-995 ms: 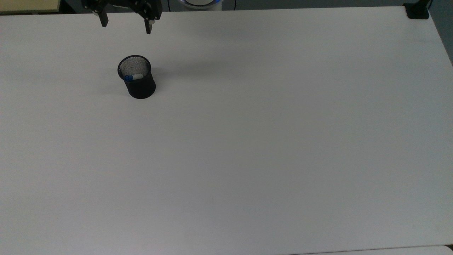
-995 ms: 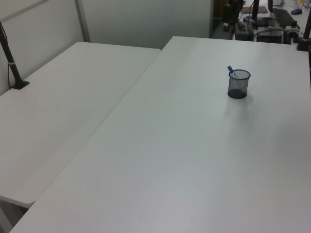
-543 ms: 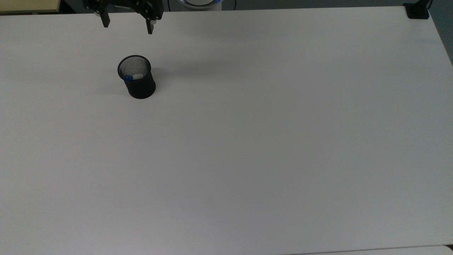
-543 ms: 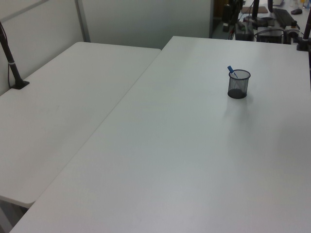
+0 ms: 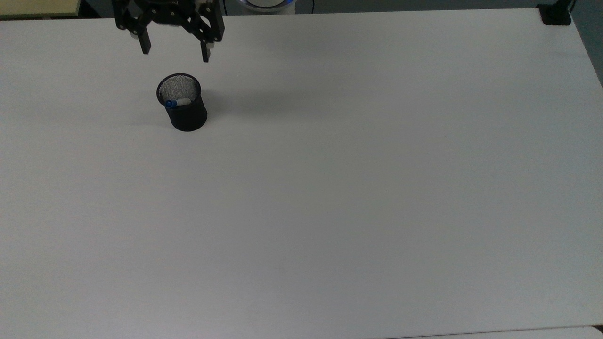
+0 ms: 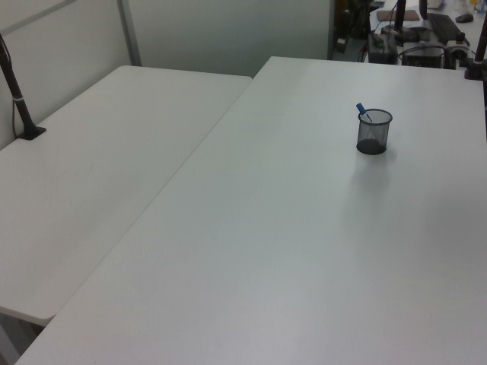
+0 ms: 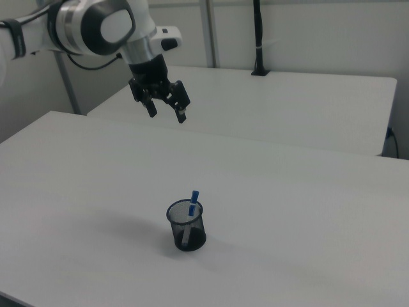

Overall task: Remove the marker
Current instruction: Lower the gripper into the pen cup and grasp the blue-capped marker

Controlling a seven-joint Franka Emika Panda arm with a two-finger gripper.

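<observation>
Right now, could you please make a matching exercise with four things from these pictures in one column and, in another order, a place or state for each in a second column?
Things:
1. marker
2. mesh cup
3. gripper
4. table

Places or states:
A. stands upright on the table
B. open, in the air above the table
C. leans inside the cup, its blue end above the rim
D. white, bears the cup

Pairs: 1-C, 2-A, 3-B, 4-D
</observation>
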